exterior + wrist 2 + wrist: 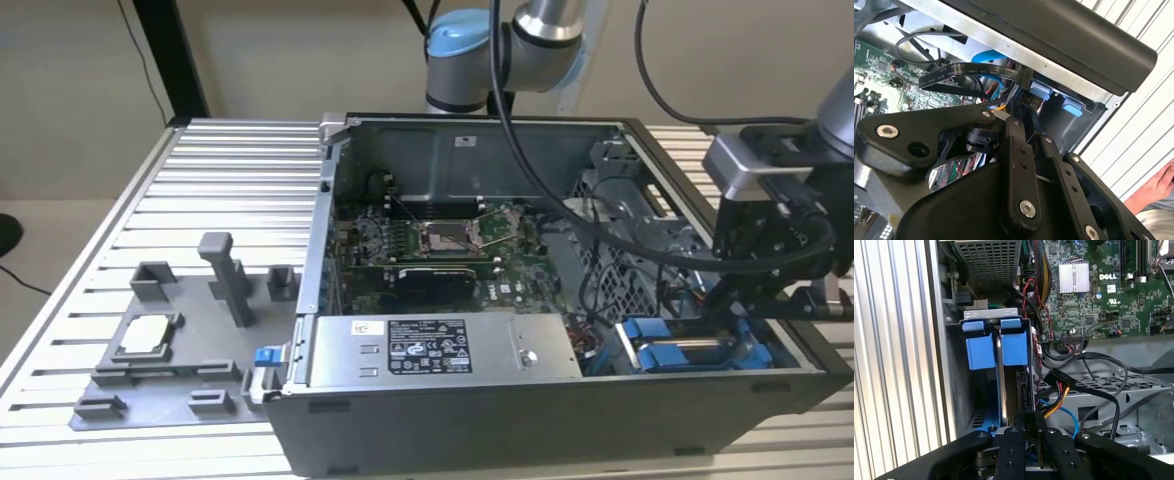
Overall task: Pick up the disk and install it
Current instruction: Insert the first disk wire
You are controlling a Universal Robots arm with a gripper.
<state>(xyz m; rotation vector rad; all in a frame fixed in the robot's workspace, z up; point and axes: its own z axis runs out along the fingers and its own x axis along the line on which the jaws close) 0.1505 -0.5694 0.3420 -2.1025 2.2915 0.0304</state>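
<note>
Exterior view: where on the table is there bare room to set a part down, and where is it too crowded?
Free: the ribbed table between the grey fixture tray and the far edge, on the exterior view's left of the computer case. Crowded: the case's corner around the blue drive bays, with cables and the gripper.

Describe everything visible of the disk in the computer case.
In the first wrist view the disk stands on edge, seen end-on, in the drive cage at a corner of the computer case. Its bright blue plastic frame shows as a block with a smaller tab; a silver-grey metal side seems to run toward the camera. A second blue-framed unit sits next to it, on the case-wall side. The end effector is at its near end; contact cannot be told.
</note>
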